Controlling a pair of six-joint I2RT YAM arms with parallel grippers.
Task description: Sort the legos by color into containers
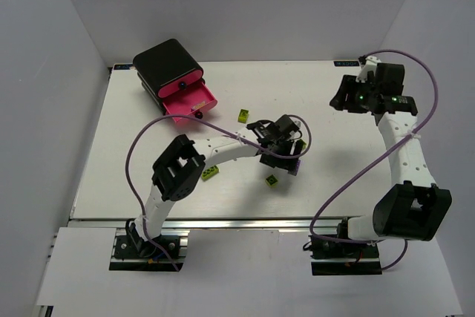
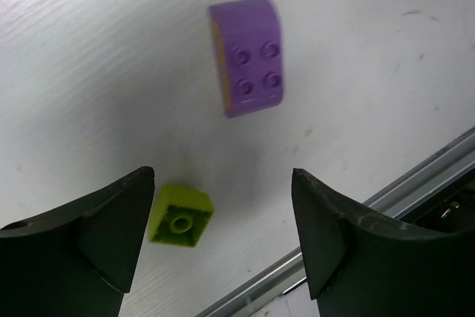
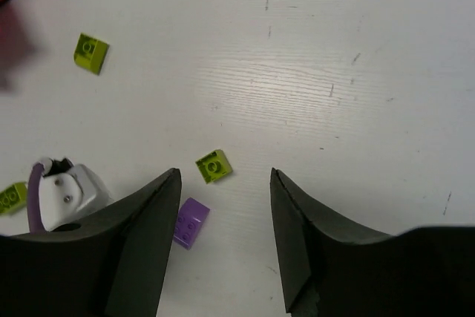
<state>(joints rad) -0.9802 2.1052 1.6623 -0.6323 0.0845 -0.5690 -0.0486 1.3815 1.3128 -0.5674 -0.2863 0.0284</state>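
Left gripper [image 2: 221, 187] hung over mid-table [image 1: 334, 183], jaws spread, nothing between them. Purple lego [image 2: 247, 57] lay on the surface at 12 o'clock of the jaws. It sat studs up, long axis roughly 12 to 6 in the wrist view, rounded end toward 12. Lime lego [image 2: 180, 217] sat just beside the 9 o'clock finger. Likely light, rigid, slick plastic; best pinched across the flat long sides. Right gripper [image 3: 225, 183] jaws spread, empty. Pink drawer [image 1: 194, 102] stood open at the table's 10 o'clock.

A white, wood-grained table [image 1: 323, 113], lightly scuffed, stands between plain white walls [image 1: 44, 72], with an aluminium rail [image 1: 245, 220] running along its near edge
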